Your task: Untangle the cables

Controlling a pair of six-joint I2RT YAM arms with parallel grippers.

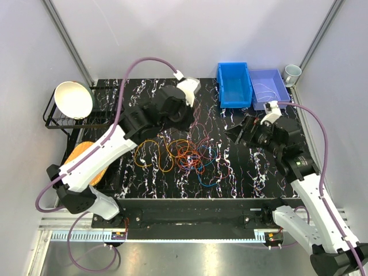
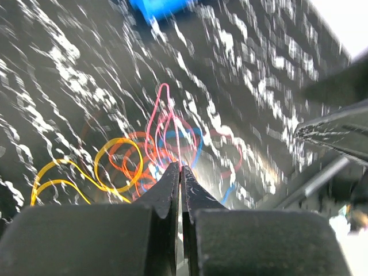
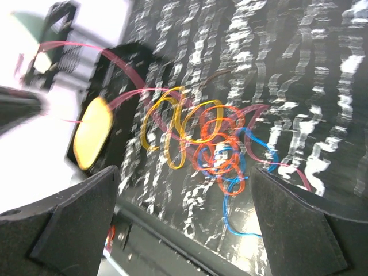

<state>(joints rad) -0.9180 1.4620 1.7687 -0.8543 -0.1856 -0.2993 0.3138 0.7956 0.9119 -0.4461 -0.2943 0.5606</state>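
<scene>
- Heaped mid-table (image 1: 253,172): the cables (image 1: 185,154), one loose knot of yellow, orange, red and blue loops, lying between the two grippers.
- Pressed tight together at the left gripper (image 2: 180,169), with a red cable (image 2: 164,86) looping up from the heap towards the tips. Seemingly pinched, though too blurred to be sure.
- Spread wide and holding nothing at the right gripper (image 3: 184,172), hanging over the table to the right of the heap.
- Could cinch the knots tighter by pulling on the red cable with nothing pinning the heap.
- Could drag the whole heap along rather than free one strand, perhaps towards a table edge.
- Could lose so thin a strand from between the tips.
- Might catch several loops at once when closing the right gripper into so dense a heap.
</scene>
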